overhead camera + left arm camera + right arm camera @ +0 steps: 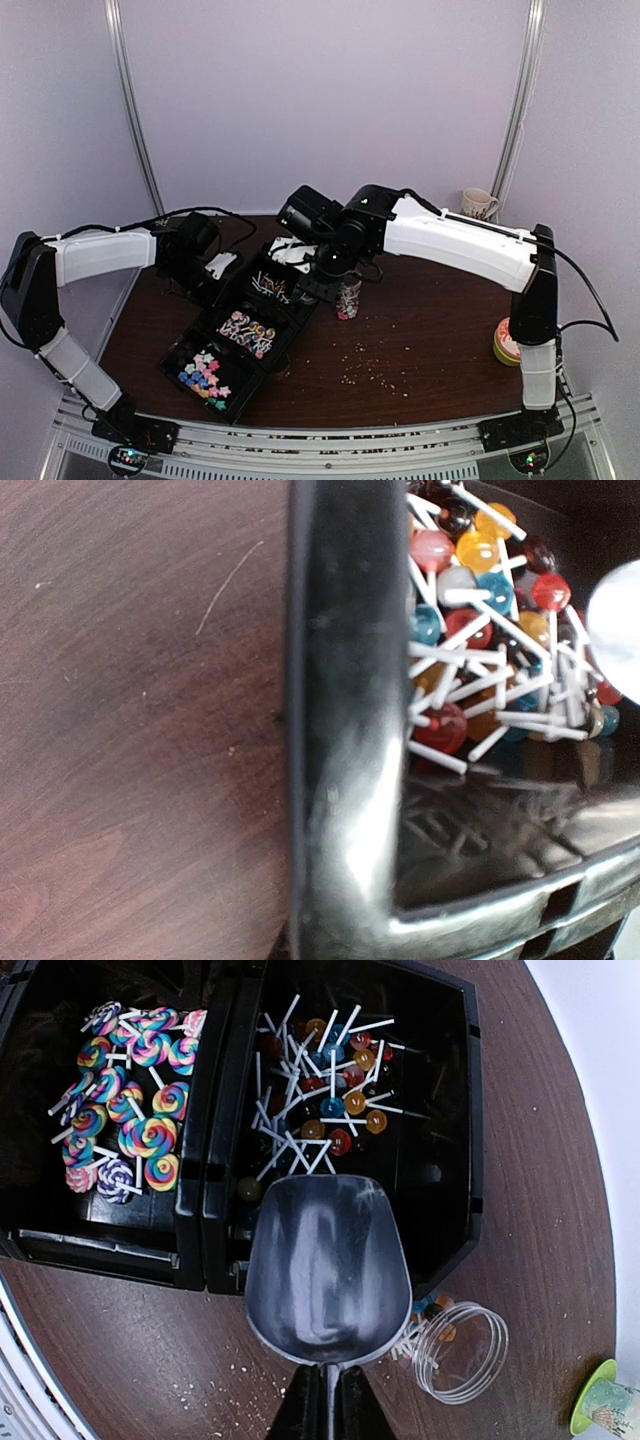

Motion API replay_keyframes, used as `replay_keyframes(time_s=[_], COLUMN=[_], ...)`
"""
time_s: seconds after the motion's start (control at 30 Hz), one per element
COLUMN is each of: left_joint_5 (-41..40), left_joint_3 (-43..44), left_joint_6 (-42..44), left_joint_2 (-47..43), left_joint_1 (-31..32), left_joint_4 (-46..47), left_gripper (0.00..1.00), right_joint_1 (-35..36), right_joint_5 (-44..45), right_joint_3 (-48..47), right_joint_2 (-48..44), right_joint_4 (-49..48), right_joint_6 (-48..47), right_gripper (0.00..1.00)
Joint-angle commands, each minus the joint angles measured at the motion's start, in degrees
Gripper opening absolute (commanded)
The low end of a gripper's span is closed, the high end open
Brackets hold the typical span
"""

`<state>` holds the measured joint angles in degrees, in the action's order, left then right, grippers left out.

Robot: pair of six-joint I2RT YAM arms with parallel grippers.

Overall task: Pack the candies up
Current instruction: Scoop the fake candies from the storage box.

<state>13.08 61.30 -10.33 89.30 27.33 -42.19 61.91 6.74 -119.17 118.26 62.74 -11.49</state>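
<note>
Right pincer [325, 1410] clamped on empty steel scoop [325, 1260]; multicoloured stick candies [335, 1110] at its twelve o'clock, inside black plastic bin [470, 1110].

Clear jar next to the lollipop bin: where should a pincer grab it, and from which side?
Take the clear jar around its round wall, below the rim, coming in level from the side facing away from the bin. It stands upright, mouth open, with lollipops down inside, and the scoop hangs beside that mouth, so a top grasp would probably be blocked.
</note>
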Motion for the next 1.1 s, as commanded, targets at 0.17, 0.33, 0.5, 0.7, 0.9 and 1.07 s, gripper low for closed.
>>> replay_keyframes(time_s=[0.17, 0.33, 0.5, 0.7, 0.9, 1.07], left_joint_5=[3.1, 3.24, 4.05, 4.28, 5.76, 6.19], left_joint_3=[3.02, 2.79, 2.68, 2.45, 2.34, 2.17], left_joint_6=[-0.24, -0.23, -0.13, 0.04, -0.11, -0.27], left_joint_2=[-3.73, -4.43, -5.1, -5.92, -6.06, -6.15], left_joint_1=[0.44, 0.44, 0.44, 0.46, 0.05, -0.37], left_joint_4=[2.89, 3.4, 3.95, 4.5, 5.07, 5.26], left_gripper=[0.0, 0.0, 0.0, 0.0, 0.0, 0.0], right_joint_1=[-0.53, -0.91, -0.89, -0.91, -0.91, -0.98], right_joint_5=[-3.51, -5.43, -7.57, -9.86, -10.03, -10.25], right_joint_3=[-10.05, -10.74, -4.13, 9.62, 22.27, 30.0], right_joint_2=[10.0, 12.79, 11.34, 7.73, 3.39, 1.25], right_joint_4=[3.54, 1.31, -6.88, -20.73, -38.43, -52.83], right_joint_6=[-0.79, -0.35, -1.46, -2.05, -0.71, 1.06], right_gripper=[0.0, 0.0, 0.0, 0.0, 0.0, 0.0])
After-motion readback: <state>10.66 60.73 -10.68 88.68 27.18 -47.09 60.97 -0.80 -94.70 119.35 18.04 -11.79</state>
